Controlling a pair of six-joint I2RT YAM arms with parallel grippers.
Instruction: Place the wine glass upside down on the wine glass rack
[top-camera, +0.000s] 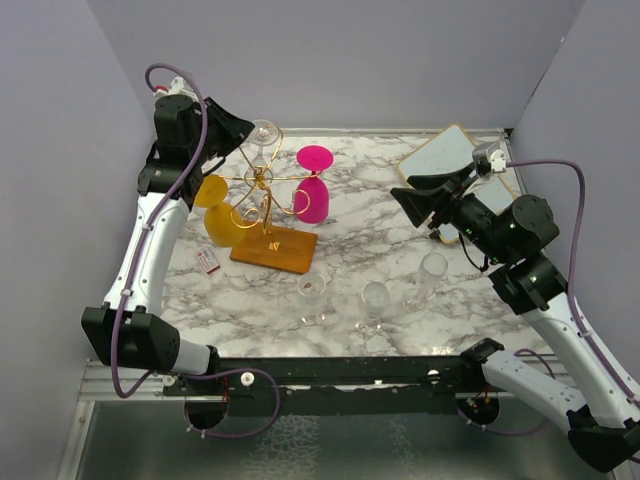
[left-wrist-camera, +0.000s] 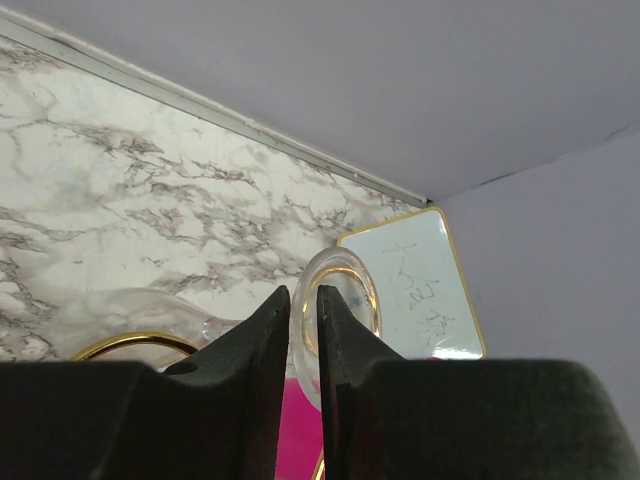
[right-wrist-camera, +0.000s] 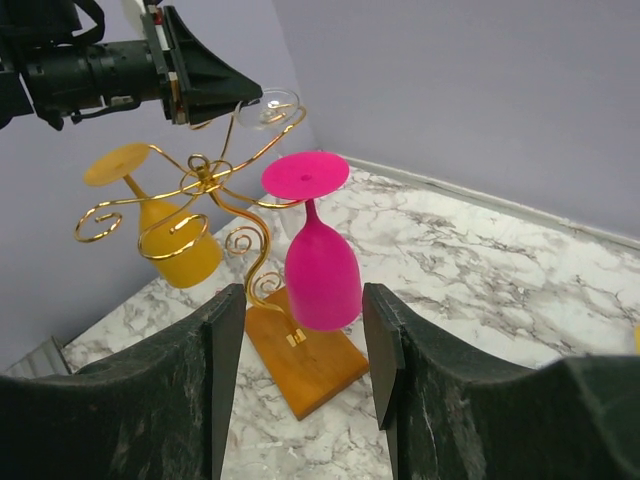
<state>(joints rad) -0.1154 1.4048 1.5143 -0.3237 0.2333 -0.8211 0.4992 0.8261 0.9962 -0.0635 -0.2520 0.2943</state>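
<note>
A: Checking the left gripper first: are its jaws clamped?

B: They stand a thin slit apart. The foot of the clear wine glass sits right at their tips, but I cannot tell whether they pinch it.

A: And the glass itself?

B: Upside down, foot up, at the far arm of the wine glass rack, which stands left of the table's middle. A yellow glass hangs on the rack's left side and a pink glass on its right.

A: The right gripper?

B: Fingers half open with nothing between them, hovering at the far right, well apart from the rack. Three upright clear glasses stand on the near half of the table.
</note>
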